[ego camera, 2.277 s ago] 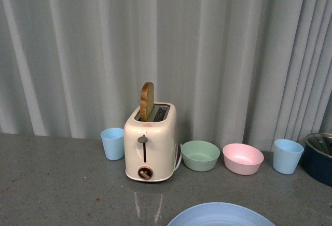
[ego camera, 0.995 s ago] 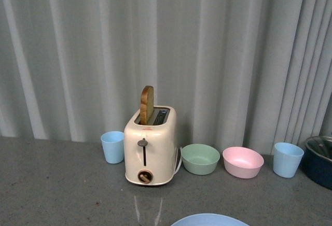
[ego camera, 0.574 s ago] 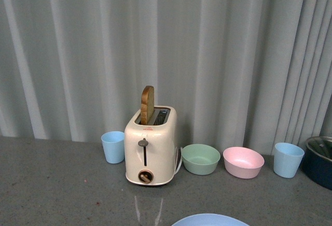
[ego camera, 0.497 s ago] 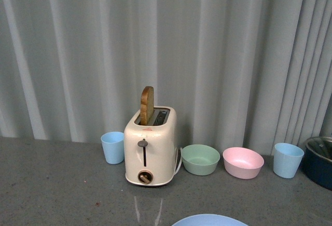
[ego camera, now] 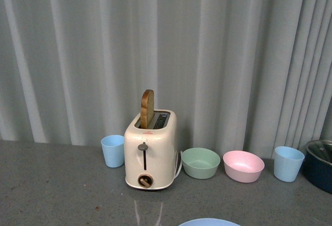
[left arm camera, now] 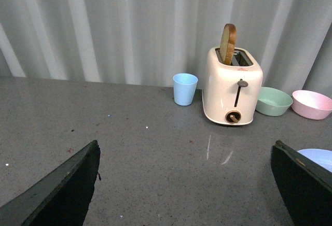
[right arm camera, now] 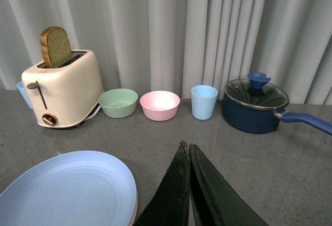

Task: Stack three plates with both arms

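A light blue plate lies on the grey bench close in front of the robot. In the right wrist view a thin pinkish edge shows under its rim, so it sits on top of at least one other plate; how many lie beneath cannot be told. In the front view only a sliver of the blue plate's far rim shows at the lower edge, and in the left wrist view a small part of it appears beside the left tool's finger.

The right tool hovers above the bench just beside the plate, its two dark fingers pressed together with nothing between them. The left tool has its fingers spread wide apart and holds nothing.

Along the back of the bench, before a pale curtain, stands a cream toaster with a slice of bread upright in one slot. A light blue cup stands just to its left. To its right follow a green bowl, a pink bowl and a second blue cup. Further right sits a dark blue pot with a glass lid.
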Action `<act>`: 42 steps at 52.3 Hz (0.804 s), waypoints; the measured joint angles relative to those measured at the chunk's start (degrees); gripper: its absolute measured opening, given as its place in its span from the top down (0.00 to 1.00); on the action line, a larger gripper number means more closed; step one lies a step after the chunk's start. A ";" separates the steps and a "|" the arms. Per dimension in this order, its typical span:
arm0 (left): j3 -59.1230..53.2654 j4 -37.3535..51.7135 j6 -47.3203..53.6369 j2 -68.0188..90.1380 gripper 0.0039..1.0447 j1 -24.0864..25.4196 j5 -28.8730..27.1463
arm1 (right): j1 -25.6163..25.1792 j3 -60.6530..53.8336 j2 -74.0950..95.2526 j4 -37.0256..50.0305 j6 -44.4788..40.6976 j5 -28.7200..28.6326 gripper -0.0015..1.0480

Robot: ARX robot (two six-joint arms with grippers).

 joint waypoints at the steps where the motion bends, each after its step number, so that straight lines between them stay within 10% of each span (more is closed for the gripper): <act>1: 0.00 0.00 0.00 0.00 0.06 0.00 0.00 | 0.00 0.00 0.00 0.00 0.00 0.00 0.97; 16: 0.00 0.00 -0.02 0.00 0.06 0.00 0.00 | 0.00 0.00 -0.04 0.02 -0.09 0.00 0.95; 42: 0.00 0.00 0.00 0.00 0.06 0.00 0.00 | 0.00 0.00 -0.04 0.02 -0.07 0.00 0.06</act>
